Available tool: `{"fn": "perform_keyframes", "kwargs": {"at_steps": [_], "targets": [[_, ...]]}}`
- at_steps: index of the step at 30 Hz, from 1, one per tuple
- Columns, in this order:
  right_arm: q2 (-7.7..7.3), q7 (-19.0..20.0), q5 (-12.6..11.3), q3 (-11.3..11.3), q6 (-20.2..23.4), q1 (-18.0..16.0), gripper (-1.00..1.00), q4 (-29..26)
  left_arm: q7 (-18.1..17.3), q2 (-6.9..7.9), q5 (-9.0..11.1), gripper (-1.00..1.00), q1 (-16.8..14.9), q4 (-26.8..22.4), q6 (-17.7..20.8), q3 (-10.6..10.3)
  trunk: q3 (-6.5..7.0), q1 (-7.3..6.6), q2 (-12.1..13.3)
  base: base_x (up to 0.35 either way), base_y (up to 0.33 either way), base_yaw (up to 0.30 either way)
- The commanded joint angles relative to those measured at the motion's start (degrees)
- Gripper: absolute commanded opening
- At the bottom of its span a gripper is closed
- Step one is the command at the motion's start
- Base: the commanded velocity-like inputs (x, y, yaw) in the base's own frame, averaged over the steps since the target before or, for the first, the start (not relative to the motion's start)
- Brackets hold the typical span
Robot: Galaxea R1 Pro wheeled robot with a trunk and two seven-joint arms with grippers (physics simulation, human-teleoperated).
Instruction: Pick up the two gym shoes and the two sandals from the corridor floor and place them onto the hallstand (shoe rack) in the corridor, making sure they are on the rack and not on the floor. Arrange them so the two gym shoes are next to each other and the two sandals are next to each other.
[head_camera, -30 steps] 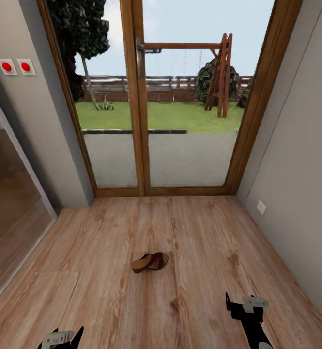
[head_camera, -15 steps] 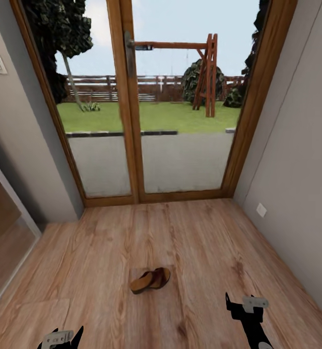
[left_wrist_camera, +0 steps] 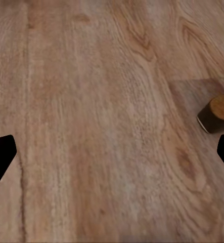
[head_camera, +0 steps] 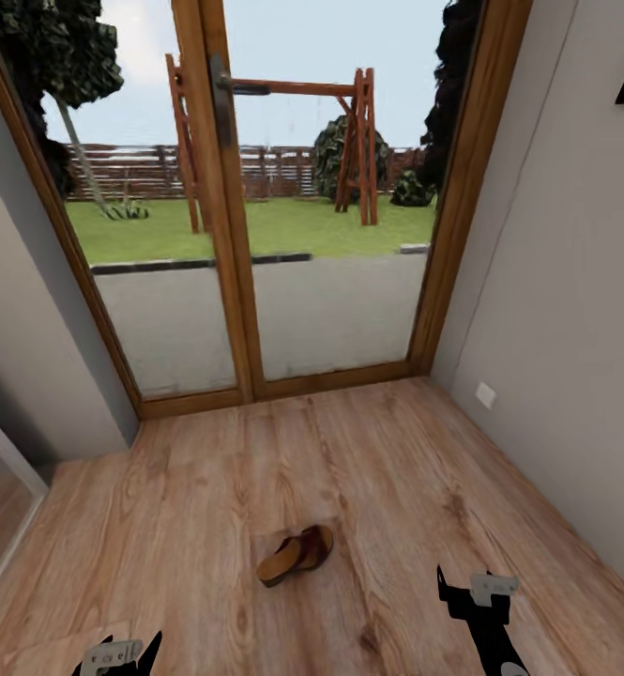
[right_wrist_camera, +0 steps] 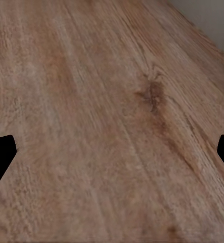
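Observation:
One brown sandal [head_camera: 296,554] with a tan footbed lies on the wood-grain corridor floor [head_camera: 396,469], a short way in front of me and between my arms. Its rounded end also shows in the left wrist view as the sandal [left_wrist_camera: 220,109]. My left gripper [head_camera: 129,648] hangs low at the near left, open, with nothing between its fingers. My right gripper [head_camera: 468,587] is at the near right, to the right of the sandal, also open and empty. The gym shoes, the second sandal and the hallstand are out of view.
A glazed double door with a wooden frame [head_camera: 227,282] closes the corridor's far end, with a garden behind it. A grey wall [head_camera: 574,329] with a socket [head_camera: 485,394] runs along the right. Another wall [head_camera: 30,376] stands at the left.
The whole view has swung to the right and come closer to the door, so the camera moved. The sandal now sits slightly nearer. Both grippers hold the same pose.

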Motion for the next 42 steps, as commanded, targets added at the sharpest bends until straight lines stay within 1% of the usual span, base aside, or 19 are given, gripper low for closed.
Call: {"fn": "perform_keyframes", "kwargs": {"at_steps": [1, 6, 13, 15, 16, 17, 18, 19, 21, 23, 24, 25, 26, 27, 32, 35, 38, 39, 42], "targets": [[0.00, -0.4, 0.6, -0.1, -0.2, -0.1, 1.00, 0.1, -0.6, -0.01, 0.6, 1.00, 0.0, 0.1, 0.1, 0.1, -0.05, -0.01, 0.0, 0.007, 0.281, -0.266], [0.05, -0.4, 0.7, -0.1, -0.1, -0.1, 1.00, -0.1, -0.6, -0.01, 0.5, 1.00, -0.1, 0.0, 0.1, 0.1, -0.05, -0.01, 0.0, 0.004, 0.160, -0.201], [-0.03, -0.2, 0.8, 0.1, 0.2, -0.1, 1.00, -1.4, -0.5, 0.05, -0.3, 1.00, -1.0, -0.1, 0.4, -0.2, -0.05, -0.01, 0.0, 0.001, 0.028, -0.038], [-0.10, 0.0, 0.9, 0.2, 0.5, -0.1, 1.00, -3.5, -0.1, 0.19, -1.4, 1.00, -2.8, -0.3, 0.7, -0.2, -0.05, -0.01, 0.0, 0.000, 0.008, -0.011], [-0.10, 0.0, 0.9, 0.2, 0.5, -0.1, 1.00, -3.5, -0.1, 0.19, -1.4, 1.00, -2.8, -0.3, 0.7, -0.2, -0.05, -0.01, 0.0, 0.000, 0.007, -0.009], [-0.11, 0.0, 1.0, 0.2, 0.7, -0.1, 1.00, -4.6, 0.2, 0.27, -1.9, 1.00, -3.6, -0.3, 0.8, -0.3, -0.05, -0.01, 0.0, 0.000, 0.005, -0.007], [-0.15, 1.1, 2.1, 0.3, 2.8, -0.1, 1.00, -10.0, 1.5, 0.42, -4.8, 1.00, -7.4, -0.5, 1.8, -0.4, -0.05, -0.01, 0.0, 0.000, 0.002, -0.003], [-0.14, 1.7, 2.6, 0.3, 3.9, -0.1, 1.00, -11.5, 1.9, 0.39, -5.7, 1.00, -8.4, -0.5, 2.3, -0.5, -0.05, -0.01, 0.0, 0.000, 0.002, -0.002], [-0.09, 5.4, 4.9, 0.3, 9.9, -0.1, 1.00, -17.9, 3.7, 0.04, -9.9, 1.00, -12.0, -0.6, 5.4, -0.5, -0.05, -0.01, 0.0, 0.000, 0.001, -0.001], [0.01, 8.0, 5.9, 0.3, 13.6, -0.1, 1.00, -21.3, 4.8, -0.13, -11.9, 1.00, -13.6, -0.6, 7.5, -0.4, -0.05, -0.01, 0.0, 0.000, 0.000, 0.000], [0.26, 13.9, 6.9, 0.3, 20.3, -0.2, 1.00, -27.3, 6.5, -0.35, -14.8, 1.00, -16.8, -0.6, 11.9, -0.4, -0.05, -0.01, 0.0, 0.000, 0.000, 0.000], [0.36, 17.0, 7.1, 0.2, 22.9, -0.3, 1.00, -30.0, 6.9, -0.42, -15.6, 1.00, -18.2, -0.7, 14.0, -0.5, -0.05, -0.01, 0.0, 0.000, 0.000, 0.000], [0.42, 20.6, 7.3, 0.2, 25.5, -0.4, 1.00, -33.2, 7.0, -0.51, -16.2, 1.00, -19.4, -0.7, 15.7, -0.6, -0.05, -0.01, 0.0, 0.000, 0.000, 0.000], [0.44, 22.3, 7.3, 0.2, 26.7, -0.6, 1.00, -34.9, 7.0, -0.57, -16.4, 1.00, -19.9, -0.7, 16.4, -0.7, -0.05, -0.01, 0.0, 0.000, 0.000, 0.000], [0.50, 28.6, 7.5, 0.2, 31.7, -1.0, 1.00, -41.5, 7.1, -0.79, -17.1, 1.00, -21.2, -0.7, 18.2, -2.2, -0.05, -0.01, 0.0, 0.000, 0.000, 0.000], [0.47, 30.8, 7.5, 0.1, 34.1, -1.2, 1.00, -44.0, 7.3, -0.82, -17.3, 1.00, -21.4, -0.4, 18.6, -3.7, -0.05, -0.01, 0.0, 0.000, 0.000, 0.000], [0.46, 32.0, 7.5, 0.0, 35.7, -1.2, 1.00, -45.4, 7.5, -0.79, -17.5, 1.00, -21.3, -0.2, 18.7, -5.1, -0.05, -0.01, 0.0, 0.000, 0.000, 0.000], [0.13, 32.3, 7.5, 0.0, 36.1, -1.1, 1.00, -45.7, 7.2, -1.13, -17.8, 1.00, -21.1, -0.6, 19.1, -5.5, -0.05, -0.01, 0.0, 0.000, 0.000, 0.000], [0.23, 33.3, 7.5, 0.0, 37.0, -1.2, 1.00, -46.7, 6.2, -2.10, -18.8, 1.00, -21.0, -0.7, 20.0, -6.5, -0.05, -0.01, 0.0, 0.000, 0.000, 0.000]]}}
